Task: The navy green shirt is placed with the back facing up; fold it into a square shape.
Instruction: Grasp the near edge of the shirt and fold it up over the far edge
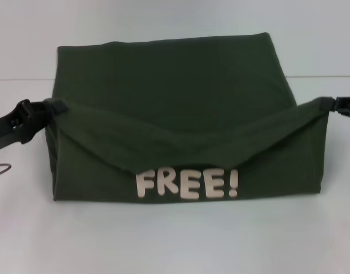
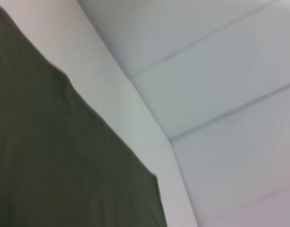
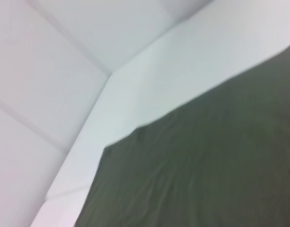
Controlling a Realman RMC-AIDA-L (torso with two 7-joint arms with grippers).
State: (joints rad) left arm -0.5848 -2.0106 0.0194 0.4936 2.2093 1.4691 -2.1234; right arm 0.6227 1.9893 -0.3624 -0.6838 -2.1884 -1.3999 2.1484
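A: Where's the shirt [image 1: 169, 85]?
B: Middle of the white table [image 1: 175, 240]; still spread at full width; far part lies flat toward 12 o'clock, near edge is lifted off the table and sags in a V between the two arms.

A: Grippers?
B: Left gripper [image 1: 42, 111] at 9 o'clock, clenched on the shirt's near-left corner; right gripper [image 1: 339, 106] at 3 o'clock, mostly cut off by the frame edge, looks to be grasping the near-right corner since the cloth pulls taut up to it.

A: Why held like that?
B: My read: pinching both corners level keeps the fold line straight as the near half goes over toward 12; the sag in the middle is just slack soft fabric.

A: That lettering?
B: White "FREE!" print [image 1: 187, 184] at 6 o'clock, showing below the sagging edge; so the shirt isn't plain.

A: Wrist views?
B: Both show only green cloth against table and wall; no fingers visible.

A: Progress?
B: Looks like a crosswise fold is in hand, not yet laid down; risk is uneven corners giving a skewed square.
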